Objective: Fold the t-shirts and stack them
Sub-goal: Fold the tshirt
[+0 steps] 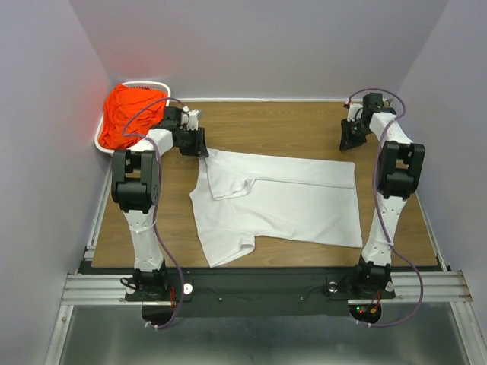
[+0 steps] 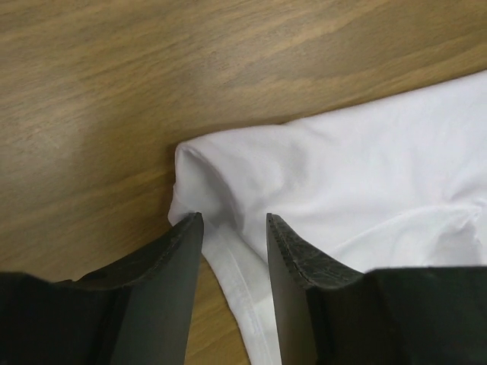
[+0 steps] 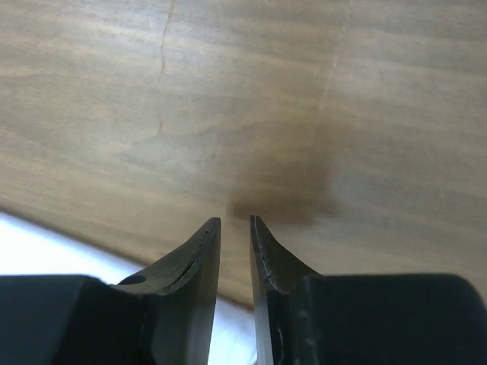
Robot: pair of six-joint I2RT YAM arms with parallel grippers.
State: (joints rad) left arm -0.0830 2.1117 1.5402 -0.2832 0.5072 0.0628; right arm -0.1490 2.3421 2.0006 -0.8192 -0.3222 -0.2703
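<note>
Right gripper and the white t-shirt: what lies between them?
Only bare wooden table separates the right gripper and white t-shirt, as the top external view shows.

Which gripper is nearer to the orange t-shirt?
Left. The left gripper hangs just right of the orange t-shirt; the right gripper is far across the table at its right side.

White t-shirt (image 1: pixel 289 205) lies partly folded on the table (image 1: pixel 266 122); orange-red t-shirt (image 1: pixel 129 114) fills the basket (image 1: pixel 152 81).

white t-shirt (image 2: pixel 365 175) cut off right, basket (image 1: pixel 144 80) mostly hidden
</note>
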